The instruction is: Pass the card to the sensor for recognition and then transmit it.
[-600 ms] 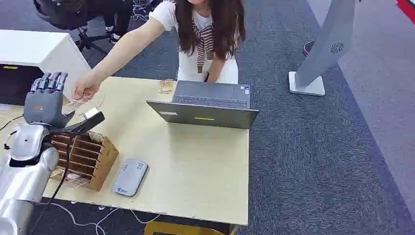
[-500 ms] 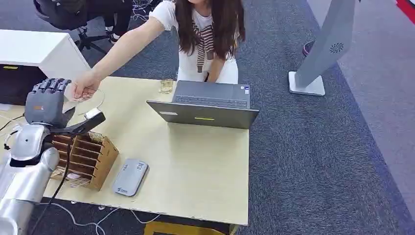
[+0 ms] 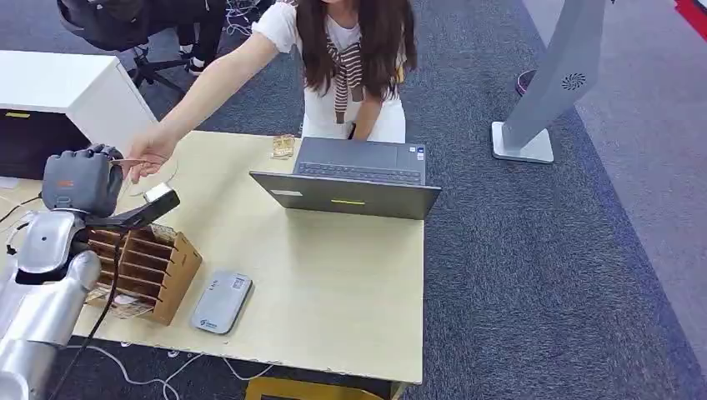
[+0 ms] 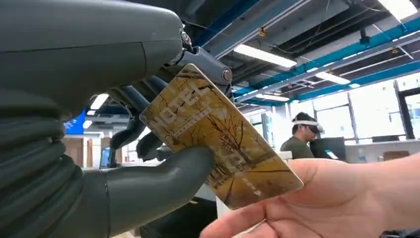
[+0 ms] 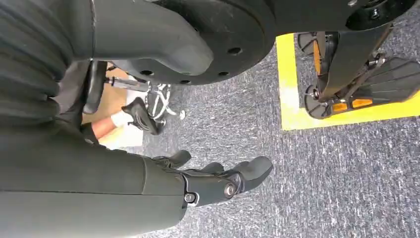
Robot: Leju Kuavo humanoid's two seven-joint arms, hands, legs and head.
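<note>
A gold-brown card [image 4: 218,134] printed with trees sits pinched between my left hand's thumb [image 4: 153,186] and its dark fingers [image 4: 143,99]. A person's hand [image 4: 327,198] touches the card's far end. In the head view my left hand [image 3: 81,179] is raised over the table's far left corner with fingers curled, meeting the person's hand [image 3: 150,154]. The grey card sensor [image 3: 222,302] lies flat near the table's front edge, to the right of my left arm. My right hand [image 5: 218,181] hangs over the carpet with fingers loosely apart, holding nothing.
A wooden slotted card rack [image 3: 146,267] stands under my left forearm. An open laptop [image 3: 350,179] sits mid-table before the seated person [image 3: 350,67]. Gold-brown cards lie left of the laptop. A white cabinet [image 3: 58,87] is at far left, a grey kiosk stand [image 3: 550,83] at right.
My left hand's fingers, upright and spread before, have curled down onto the card that the person's hand brought to them.
</note>
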